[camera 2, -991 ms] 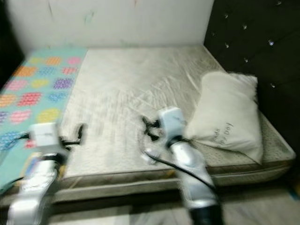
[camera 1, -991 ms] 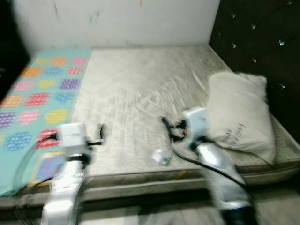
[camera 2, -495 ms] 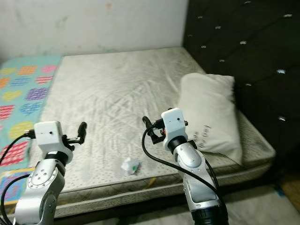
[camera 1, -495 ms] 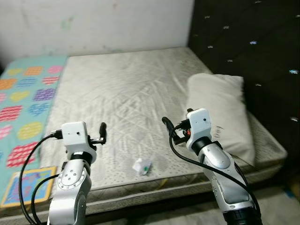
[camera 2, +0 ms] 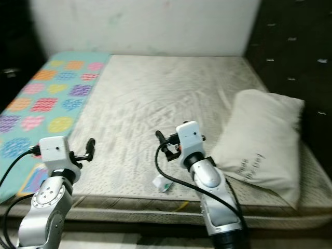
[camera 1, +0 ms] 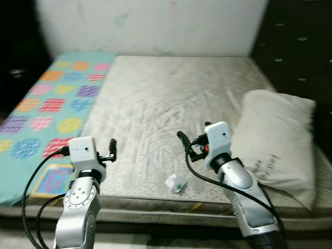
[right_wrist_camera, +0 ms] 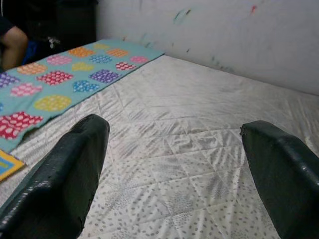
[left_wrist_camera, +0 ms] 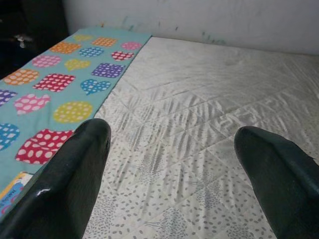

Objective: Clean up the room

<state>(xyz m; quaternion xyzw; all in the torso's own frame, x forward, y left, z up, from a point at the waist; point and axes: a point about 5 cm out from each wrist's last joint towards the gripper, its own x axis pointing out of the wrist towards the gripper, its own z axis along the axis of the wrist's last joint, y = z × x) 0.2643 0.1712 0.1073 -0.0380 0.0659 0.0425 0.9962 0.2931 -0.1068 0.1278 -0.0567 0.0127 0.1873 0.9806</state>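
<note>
A small crumpled white wrapper (camera 1: 175, 183) with a green spot lies on the bare grey mattress (camera 1: 171, 98), close to its front edge. My right gripper (camera 1: 185, 142) hovers open just behind and above the wrapper, nothing between its fingers (right_wrist_camera: 75, 164). My left gripper (camera 1: 111, 148) hangs open over the mattress's front left part, beside the colourful mat (camera 1: 52, 104), and its fingers (left_wrist_camera: 75, 169) hold nothing. A cream pillow (camera 1: 280, 140) lies at the right of the mattress.
The teal mat with coloured patches covers the bed's left strip. A white wall (camera 1: 155, 26) backs the bed, and a dark tufted headboard (camera 1: 301, 52) stands on the right. A person's arm (right_wrist_camera: 12, 40) is beyond the mat's far side.
The camera has swung left, so the bed and pillow sit further right in the picture. Both arms keep the same raised pose, and the wrapper lies where it was.
</note>
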